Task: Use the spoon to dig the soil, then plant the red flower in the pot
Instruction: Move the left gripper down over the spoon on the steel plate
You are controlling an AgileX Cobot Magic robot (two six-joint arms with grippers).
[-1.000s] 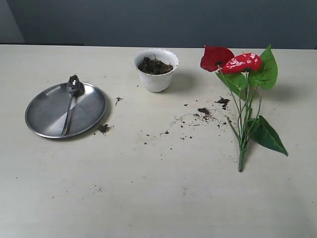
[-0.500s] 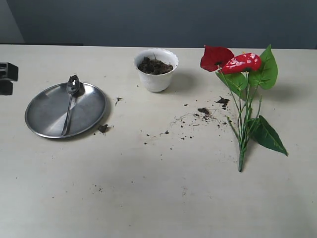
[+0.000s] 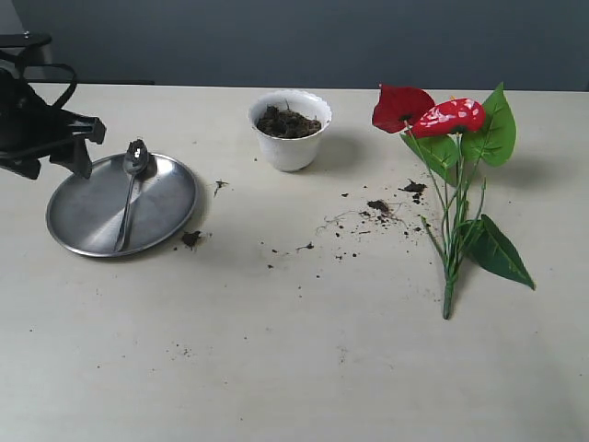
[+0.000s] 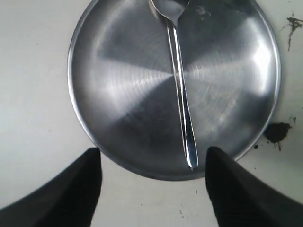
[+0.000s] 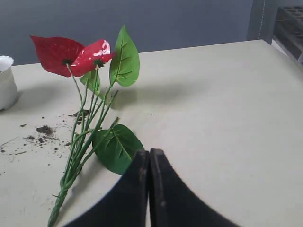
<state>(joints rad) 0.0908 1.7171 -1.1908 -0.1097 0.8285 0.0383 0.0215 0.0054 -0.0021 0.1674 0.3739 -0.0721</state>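
The silver spoon [image 3: 129,198] lies in the round steel plate [image 3: 87,221], its dirty bowl toward the far rim. My left gripper [image 3: 55,168] hangs open over the plate's left rim. In the left wrist view its fingers [image 4: 90,163] stand wide apart with nothing between them, and the tip of the spoon [image 4: 180,90] handle lies near one finger. Dark soil [image 3: 287,122] fills the white pot [image 3: 291,149]. The red flower [image 3: 433,115] lies flat at the right. My right gripper [image 5: 149,156] is shut and empty, a little way from the flower's [image 5: 75,56] lower leaf.
Soil crumbs and root fibres [image 3: 377,207] are scattered between pot and flower. A small clump [image 3: 190,238] sits by the plate's [image 4: 123,94] near rim. The pot's edge [image 5: 5,82] shows in the right wrist view. The right arm is outside the exterior view.
My left arm has come in from the left edge to the plate's rim, and its jaws have opened. Spoon, pot and flower have not moved.
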